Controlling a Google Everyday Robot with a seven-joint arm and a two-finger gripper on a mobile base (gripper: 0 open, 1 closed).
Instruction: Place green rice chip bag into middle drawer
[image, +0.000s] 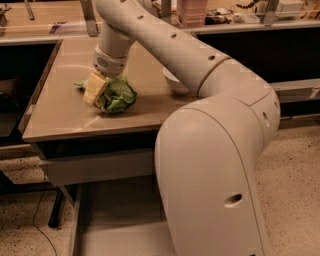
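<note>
The green rice chip bag (119, 95) lies crumpled on the tan counter top (60, 115), left of centre. My gripper (102, 90) comes down on it from above. One pale finger (95, 87) presses the bag's left side and the other is hidden in the foil, but the gripper is still mostly open, just starting to close on the bag. The bag still rests on the counter. The middle drawer (117, 235) stands pulled out below the counter, grey and flat-bottomed, and the arm's bulky lower part covers its right side.
A white bowl (172, 82) sits on the counter right of the bag, partly behind the arm. A closed grey drawer front (95, 167) lies under the counter edge. The arm's large body (220, 180) fills the right foreground. A shelf with clutter (225, 12) runs along the back.
</note>
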